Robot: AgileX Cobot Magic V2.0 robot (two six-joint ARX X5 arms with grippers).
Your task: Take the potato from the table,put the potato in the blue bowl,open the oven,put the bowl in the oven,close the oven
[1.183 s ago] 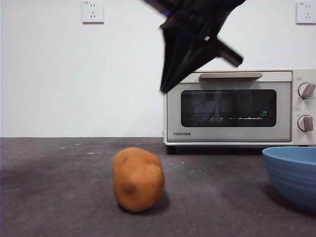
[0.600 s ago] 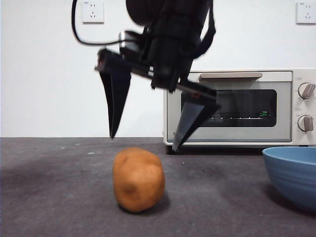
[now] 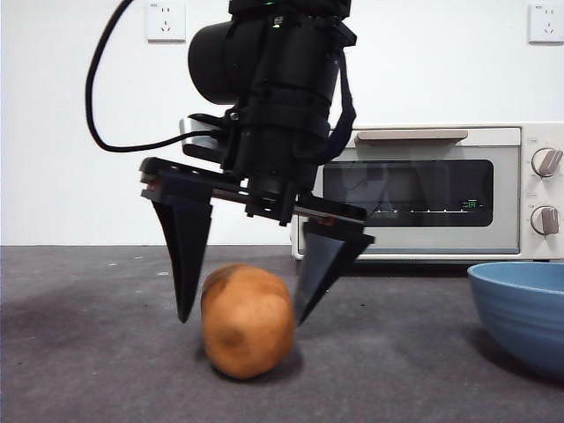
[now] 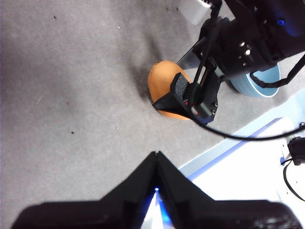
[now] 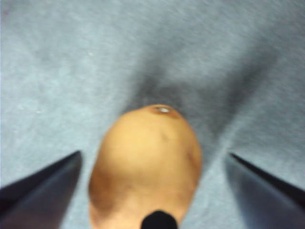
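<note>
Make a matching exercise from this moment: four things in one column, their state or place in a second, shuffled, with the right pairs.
Things:
1. potato
2. blue bowl
3. oven
4. left gripper

States or places:
A. door closed, at the back of the table
B. empty, at the front view's right edge
C. jaws shut, held high, away from the work
D. on the table, between the open jaws of the right gripper

Pairs: 1-D, 2-B, 3-A, 4-C

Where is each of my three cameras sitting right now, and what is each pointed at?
Front: low at table height, looking level past the potato to the oven; right gripper descends, open.
Left wrist: high up, looking down on the table; own left gripper shut.
Right wrist: directly above the potato, jaws either side.
All three share the potato.
</note>
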